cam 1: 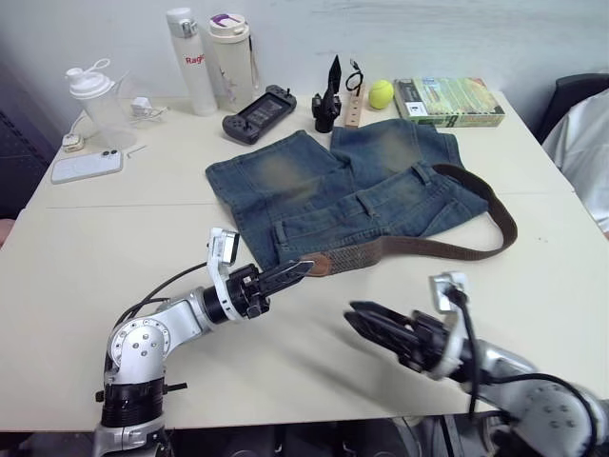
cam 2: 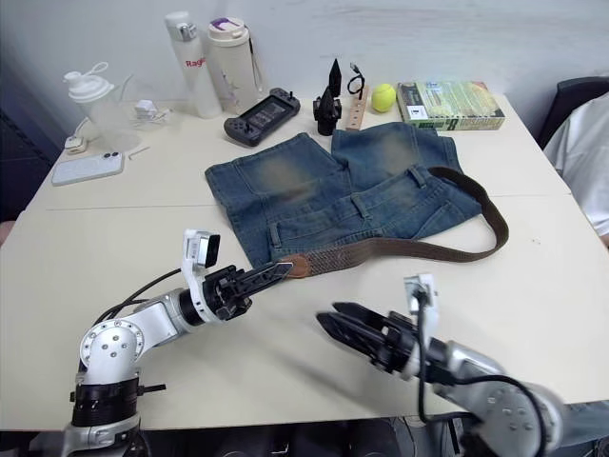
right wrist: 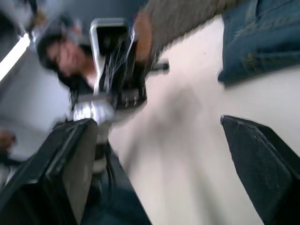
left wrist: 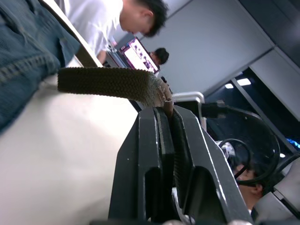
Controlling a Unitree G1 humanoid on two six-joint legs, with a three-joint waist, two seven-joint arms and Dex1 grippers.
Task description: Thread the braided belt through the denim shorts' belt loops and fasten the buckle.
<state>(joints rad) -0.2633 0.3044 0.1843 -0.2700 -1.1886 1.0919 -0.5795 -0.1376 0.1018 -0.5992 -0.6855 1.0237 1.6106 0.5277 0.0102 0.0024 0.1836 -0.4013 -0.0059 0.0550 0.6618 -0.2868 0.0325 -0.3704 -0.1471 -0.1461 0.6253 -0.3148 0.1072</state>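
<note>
The denim shorts (cam 1: 314,181) lie flat at the middle of the table, legs pointing away from me. The braided belt (cam 1: 428,248) runs along their near edge, curves round at the right and goes in under the denim by the waistband (cam 1: 447,173). My left gripper (cam 1: 303,269) is shut on the belt's tan tip (cam 1: 322,264), just off the shorts' near left corner; the left wrist view has the woven strap (left wrist: 108,82) pinched between the fingers (left wrist: 150,140). My right gripper (cam 1: 354,316) hovers open over bare table in front of the belt, apart from it. The buckle is hidden.
Along the table's (cam 1: 95,248) far edge stand two bottles (cam 1: 193,62), a shaker (cam 1: 100,100), a game controller (cam 1: 259,112), a black stand (cam 1: 328,100), a tennis ball (cam 1: 381,92) and a book (cam 1: 447,100). A phone (cam 1: 86,167) lies far left. A person (cam 1: 585,143) sits at the right.
</note>
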